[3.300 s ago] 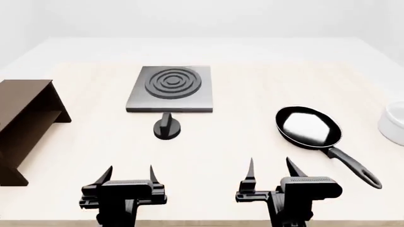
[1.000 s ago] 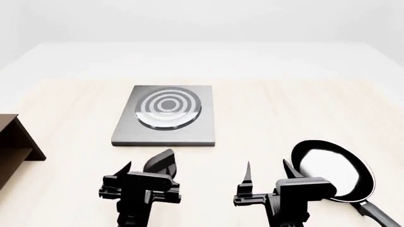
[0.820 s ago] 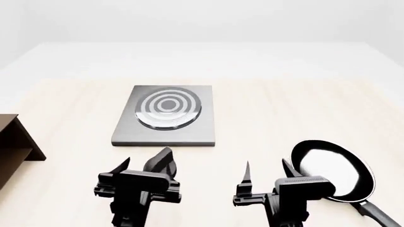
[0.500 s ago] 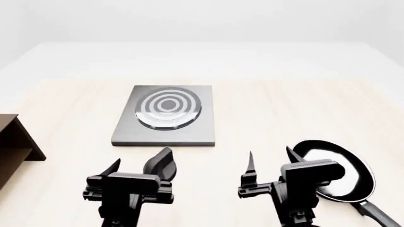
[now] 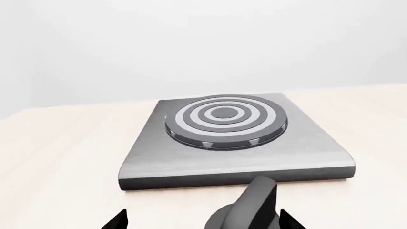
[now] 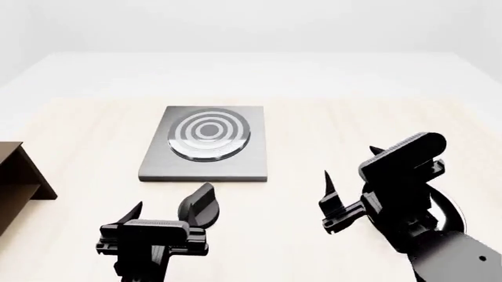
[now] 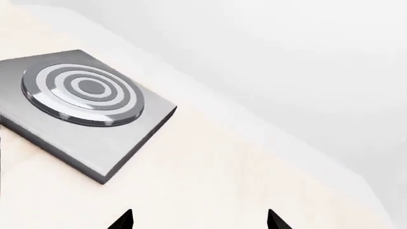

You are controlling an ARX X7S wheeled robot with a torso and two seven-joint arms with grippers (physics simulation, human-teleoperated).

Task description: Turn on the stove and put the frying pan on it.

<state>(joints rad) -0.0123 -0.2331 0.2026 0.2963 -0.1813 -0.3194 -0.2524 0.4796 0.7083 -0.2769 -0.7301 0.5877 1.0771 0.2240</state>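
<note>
The stove [image 6: 206,158] is a dark-grey slab with silver burner rings, in the middle of the table. It also shows in the left wrist view [image 5: 235,157] and the right wrist view [image 7: 83,109]. The black knob [image 6: 201,204] stands just in front of it, its bar turned aslant. My left gripper [image 6: 164,214] is open just in front of the knob. In the left wrist view the knob [image 5: 251,210] sits between the jaws of the left gripper [image 5: 202,222], untouched. My right gripper [image 6: 351,165] is open, empty and raised. It hides most of the frying pan [image 6: 453,212]. In the right wrist view the right gripper [image 7: 199,222] is over bare table.
A brown wooden shelf [image 6: 20,176] stands at the left edge of the table. The light wooden tabletop [image 6: 330,129] runs behind and to the right of the stove.
My right arm has lifted and tilted forward, now covering the pan. My left gripper has drawn back and left from the knob. Since 3.3 s ago the burner rings turned from dark to silver.
</note>
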